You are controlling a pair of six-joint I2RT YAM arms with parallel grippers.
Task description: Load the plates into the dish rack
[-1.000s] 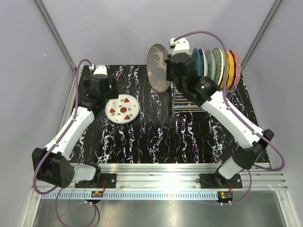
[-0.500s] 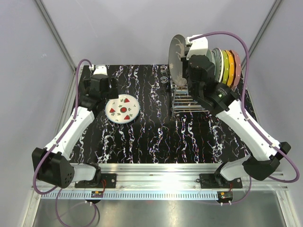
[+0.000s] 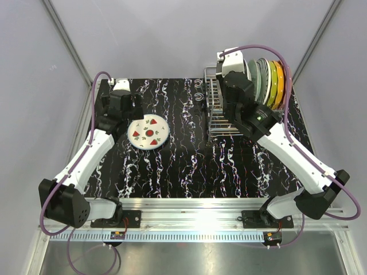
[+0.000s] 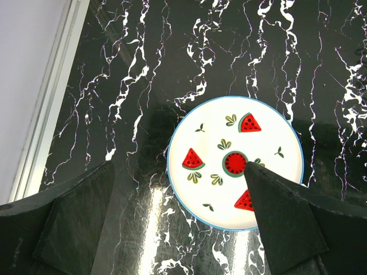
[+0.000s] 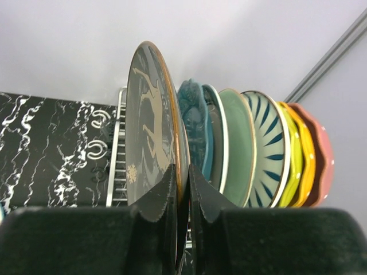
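Observation:
My right gripper [image 5: 182, 167] is shut on the lower rim of a dark grey-brown plate [image 5: 150, 129] with a pale tree-like motif. It holds that plate upright over the dish rack [image 3: 221, 121], close beside a teal plate [image 5: 195, 123]. Beyond it stand green [image 5: 241, 143], blue-striped [image 5: 266, 149], yellow-green [image 5: 292, 163] and pink [image 5: 321, 154] plates in the dish rack's slots. A white plate with watermelon slices [image 3: 148, 133] lies flat on the table at the left. My left gripper [image 4: 178, 166] hangs open well above the table, off that plate's [image 4: 209, 146] far-left rim.
The dish rack's left slots [image 5: 117, 166] are bare wire. The black marbled tabletop [image 3: 189, 160] runs between the two arms. Grey walls enclose the back and sides, and a metal rail [image 4: 49, 120] runs along the table's left edge.
My right arm has carried the dark plate rightward from left of the rack to over it, edge-on beside the racked plates. The left arm has not moved.

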